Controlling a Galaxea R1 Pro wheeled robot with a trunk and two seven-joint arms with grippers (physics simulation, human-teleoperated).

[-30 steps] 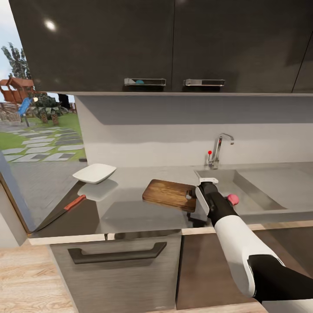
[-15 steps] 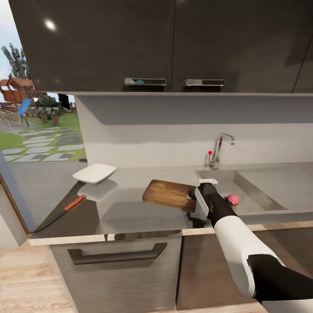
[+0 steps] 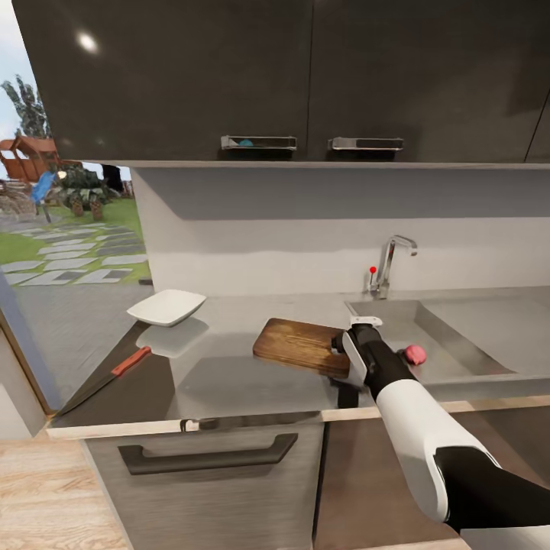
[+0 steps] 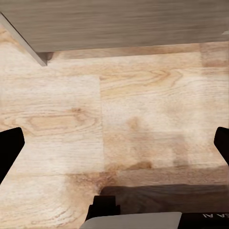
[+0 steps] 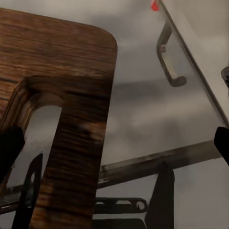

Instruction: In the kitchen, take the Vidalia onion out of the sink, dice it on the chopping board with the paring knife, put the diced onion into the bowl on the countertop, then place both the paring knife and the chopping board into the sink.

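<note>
Hovering my right gripper (image 3: 345,341) at the chopping board (image 3: 299,344) handle end, jaws wide, empty, Vidalia onion (image 3: 415,354) in sink (image 3: 458,336) at 3 o'clock, paring knife (image 3: 103,377) at 9 o'clock, left gripper (image 4: 114,157) wide open over floor (image 4: 143,119).

Right arm (image 3: 416,428): glossy white forearm shell, black elbow and wrist sections, white-and-black hand (image 3: 353,338).

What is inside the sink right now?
A small pinkish onion lies on the floor of the sink, near its front edge. The robot's right arm covers the basin's front left corner, so anything there is hidden.
</note>
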